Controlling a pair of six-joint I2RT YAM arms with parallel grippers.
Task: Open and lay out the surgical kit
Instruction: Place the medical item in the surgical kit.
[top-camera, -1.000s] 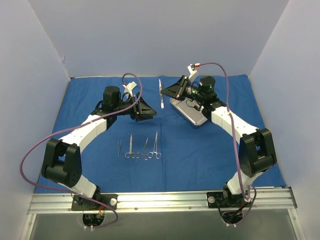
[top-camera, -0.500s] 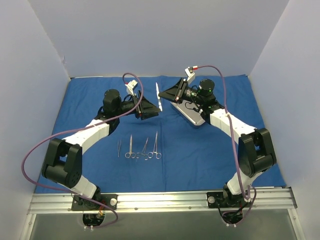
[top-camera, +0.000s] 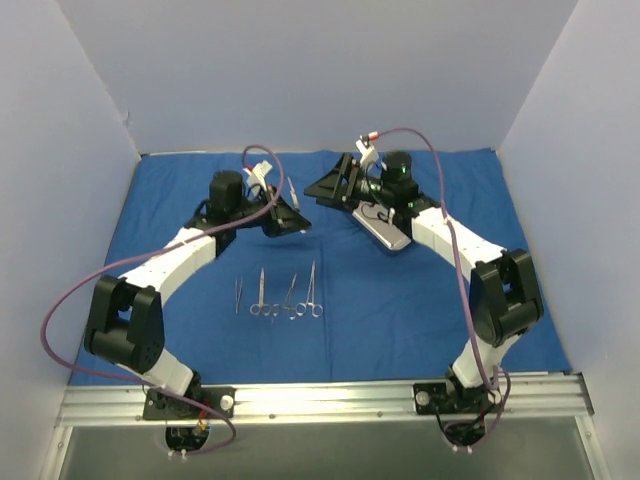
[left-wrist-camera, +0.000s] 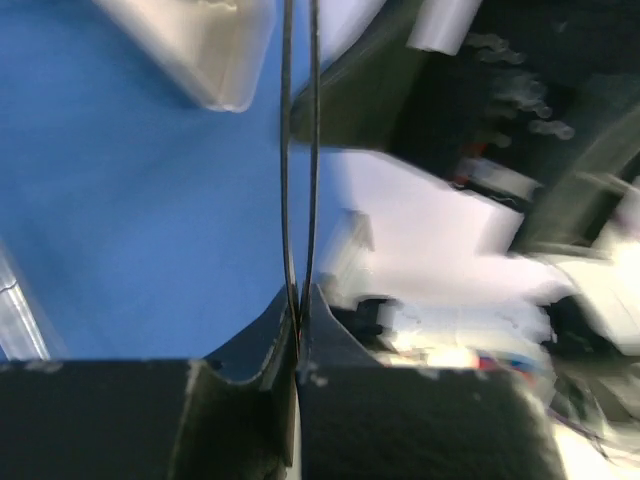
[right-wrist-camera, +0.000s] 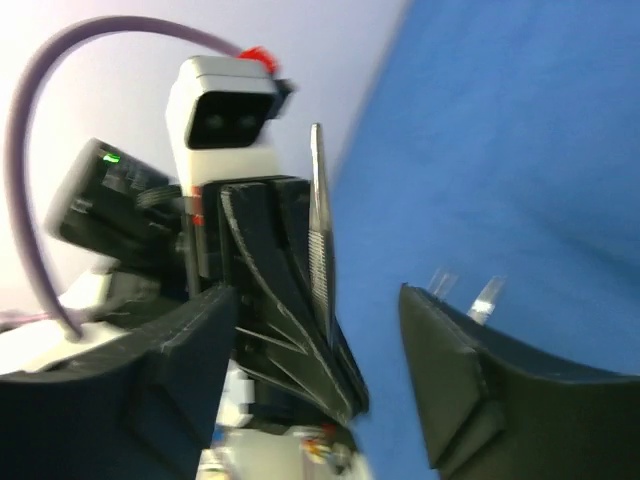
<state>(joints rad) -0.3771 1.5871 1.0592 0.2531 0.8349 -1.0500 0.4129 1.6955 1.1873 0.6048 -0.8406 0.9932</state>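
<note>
The blue cloth wrap (top-camera: 400, 320) lies spread over the table. My left gripper (top-camera: 290, 215) is shut on a slim pair of silver tweezers (top-camera: 293, 190), which stands up from its jaws above the cloth. In the left wrist view the tweezers (left-wrist-camera: 290, 150) run as two thin blades out of the closed gripper (left-wrist-camera: 298, 322). My right gripper (top-camera: 322, 186) hangs open just right of them; in its wrist view the tweezers (right-wrist-camera: 318, 220) stand between its spread jaws, untouched. The steel tray (top-camera: 385, 232) lies under the right arm. Several ring-handled instruments (top-camera: 290, 298) lie in a row on the cloth.
Pale walls close in the back and both sides. A metal rail (top-camera: 320, 400) with both arm bases runs along the near edge. The tray's corner (left-wrist-camera: 205, 60) shows beyond the tweezers in the left wrist view.
The tweezers passed from the right gripper to the left: the left jaws shut on them, the right jaws opened. Both grippers shifted leftward and slightly back.
</note>
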